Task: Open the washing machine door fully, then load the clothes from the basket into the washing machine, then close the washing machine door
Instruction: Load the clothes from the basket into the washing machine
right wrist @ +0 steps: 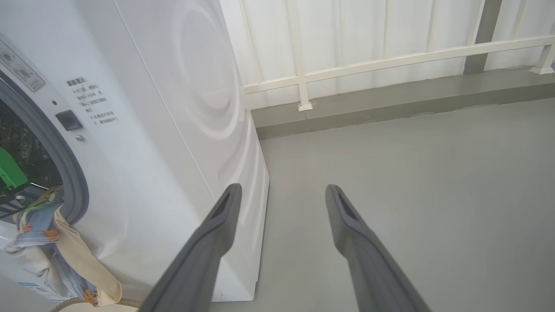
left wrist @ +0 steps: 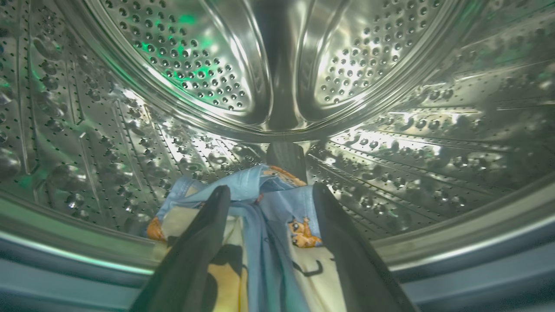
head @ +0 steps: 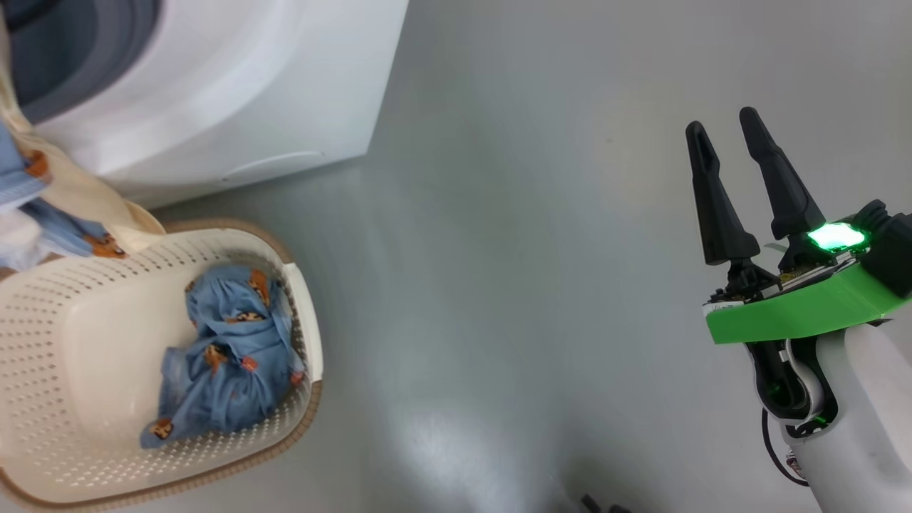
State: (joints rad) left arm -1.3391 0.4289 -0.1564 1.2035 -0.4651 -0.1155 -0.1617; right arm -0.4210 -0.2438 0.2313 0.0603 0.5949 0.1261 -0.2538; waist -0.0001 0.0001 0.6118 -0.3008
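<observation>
Between L gripper [left wrist: 269, 190] fingers [left wrist: 208, 234]: clothes [left wrist: 282, 201].

A: Any writing you can make out?

B: In the right wrist view, yes. On the white front of the washing machine [right wrist: 143, 143] there is a block of small grey printed lines [right wrist: 90, 100], at about two o'clock from a dark square button [right wrist: 68, 120]. They look like Chinese characters, too small to read.

A: Anything else?

B: A grey sticker [right wrist: 19, 67] at ten o'clock from that block, its marks blurred. Low on the front, between six and seven o'clock, a strip of blue label [right wrist: 31, 286], also illegible
</observation>
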